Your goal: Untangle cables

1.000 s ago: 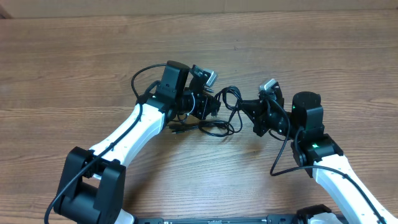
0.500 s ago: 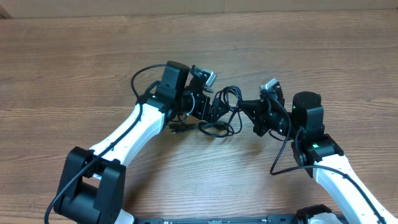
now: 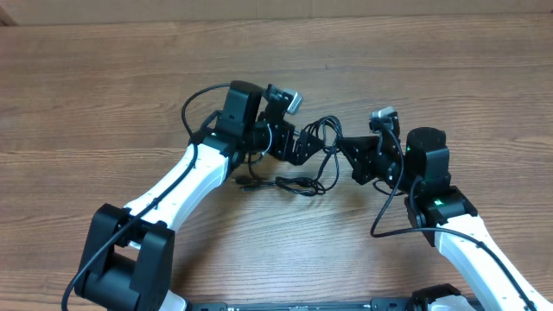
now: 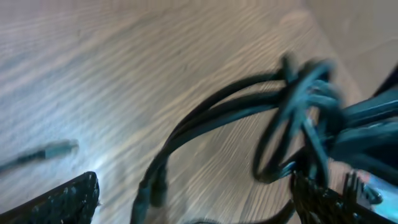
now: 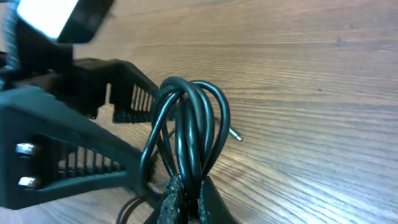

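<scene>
The cables (image 3: 324, 134) are thin black cords, bunched in loops between my two grippers. One strand trails down onto the table and ends in a small plug (image 3: 244, 184). My right gripper (image 3: 344, 147) is shut on the bunch; in the right wrist view the looped cables (image 5: 193, 118) rise straight out of my right gripper (image 5: 189, 202). My left gripper (image 3: 302, 145) stands open just left of the bunch. In the blurred left wrist view the cables (image 4: 298, 112) pass between the spread fingers (image 4: 68, 199) of my left gripper (image 4: 196, 208), which hold nothing.
A thick black arm cable (image 3: 197, 104) arcs behind the left arm. The wooden table (image 3: 104, 78) stretches out on all sides. The left gripper's ribbed fingers (image 5: 93, 149) sit close beside the held loops in the right wrist view.
My left gripper has opened and let go of the cables. The bunch has stayed in about the same place with my right gripper, and a slack strand now lies lower on the table.
</scene>
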You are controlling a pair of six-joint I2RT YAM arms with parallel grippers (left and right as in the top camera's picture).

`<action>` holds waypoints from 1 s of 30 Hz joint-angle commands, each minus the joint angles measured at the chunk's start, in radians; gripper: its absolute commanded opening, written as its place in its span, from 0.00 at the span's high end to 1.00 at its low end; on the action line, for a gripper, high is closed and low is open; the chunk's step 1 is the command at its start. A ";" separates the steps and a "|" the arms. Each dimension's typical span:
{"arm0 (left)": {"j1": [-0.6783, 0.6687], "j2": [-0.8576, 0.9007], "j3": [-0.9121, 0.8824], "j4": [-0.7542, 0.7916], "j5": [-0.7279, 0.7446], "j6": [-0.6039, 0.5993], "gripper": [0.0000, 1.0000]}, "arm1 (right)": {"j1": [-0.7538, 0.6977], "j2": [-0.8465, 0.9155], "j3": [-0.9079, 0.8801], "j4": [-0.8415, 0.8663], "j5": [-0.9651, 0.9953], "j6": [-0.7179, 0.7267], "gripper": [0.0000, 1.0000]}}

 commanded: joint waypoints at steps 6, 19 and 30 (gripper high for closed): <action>-0.014 -0.030 0.013 0.054 0.107 -0.063 0.00 | 0.007 0.001 0.006 -0.005 0.019 0.036 0.96; -0.014 -0.030 0.013 0.064 0.192 -0.108 0.00 | 0.007 0.001 0.006 -0.035 0.064 0.035 0.96; -0.014 -0.030 0.013 -0.061 -0.020 -0.109 0.00 | 0.007 0.001 0.006 -0.015 0.018 0.034 0.96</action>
